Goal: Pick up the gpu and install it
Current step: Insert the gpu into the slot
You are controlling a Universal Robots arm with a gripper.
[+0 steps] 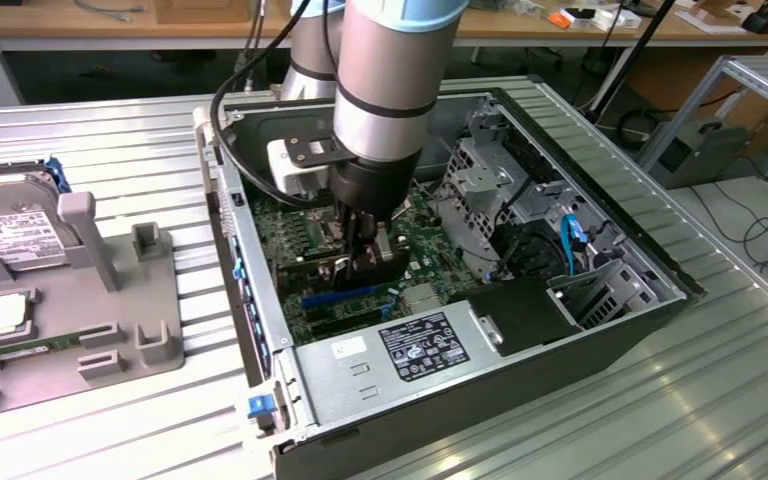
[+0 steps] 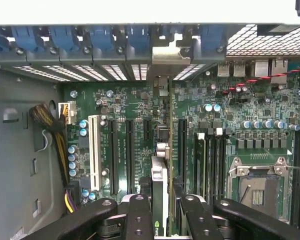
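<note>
- At the left of the exterior view, a grey holder tray [image 1: 77,330] is sitting on the ribbed desk [image 1: 117,140], carrying a hard drive [image 1: 11,230] with a white label; its upright slots are probably there to present parts standing for an easy grab.
- In the middle of that frame, the open computer case [image 1: 598,330] is lying on its side so the green motherboard [image 1: 297,235] is facing up, which is letting the arm [image 1: 391,80] come straight down into it.
- The gripper [image 1: 364,262] is hanging low inside the case, just above the board, with the graphics card [image 1: 357,268] between its dark fingers [image 1: 381,262]; in this view the card is showing as little more than a thin dark sliver.
- The wrist view is making the hold clear: in the lower centre of the frame the fingers [image 2: 195,217] are clamping the graphics card [image 2: 160,192] edge-on from both sides, so it is being carried upright, as a card must be to go down into a slot.
- The card is running in line with the long black expansion slots [image 2: 121,155] left of centre, and its silver end bracket [image 2: 171,57] is reaching the rear openings of the case at upper centre; whether its edge is seated in a slot I cannot tell.
- Toward the right of the wrist frame, the memory sticks [image 2: 210,160] and the bare processor socket [image 2: 257,187] are lying clear of the card, detail the exterior view is hiding behind the arm.
- The exterior view is giving the case's power supply [image 1: 418,350] and drive cage [image 1: 491,190].
</note>
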